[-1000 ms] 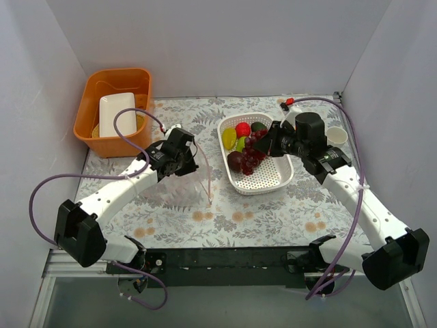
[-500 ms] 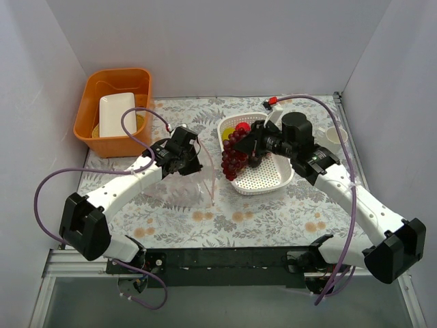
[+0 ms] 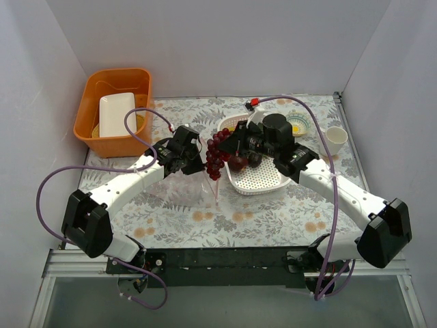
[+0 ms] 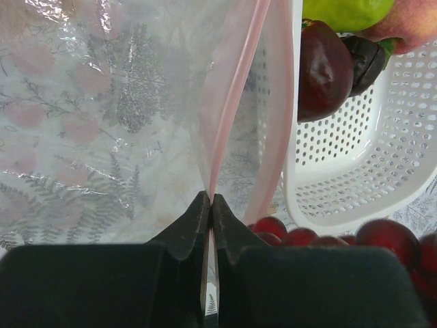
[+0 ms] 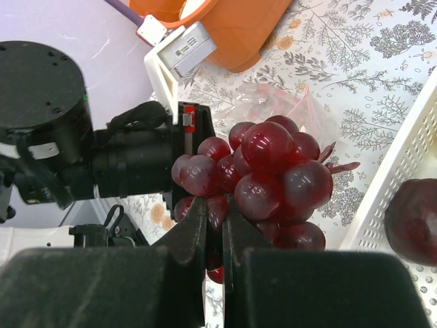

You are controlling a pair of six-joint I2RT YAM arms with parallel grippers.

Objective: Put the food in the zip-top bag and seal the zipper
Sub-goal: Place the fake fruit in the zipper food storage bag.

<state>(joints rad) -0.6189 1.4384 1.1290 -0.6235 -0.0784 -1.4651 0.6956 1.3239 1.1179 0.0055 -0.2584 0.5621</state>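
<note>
My left hand is clenched on one lip of the zip-top bag. It pinches the lip right at the pink zipper and holds that edge up off the bench, so the mouth gapes toward the white perforated basket. My right hand is grasping the bunch of dark red grapes. In the top view the bunch hangs in the air between the basket and the bag's mouth, just beside my left hand and not yet inside.

I judge the task to be in its early part. In the stretch of clear plastic that shows, I see no fruit in the bag, so the grapes look to be the first piece going in. The dark purple round fruit, a green fruit and a pink fruit lie in the basket, all left to move. The two lips of the zipper stand apart, so sealing has not begun.
</note>
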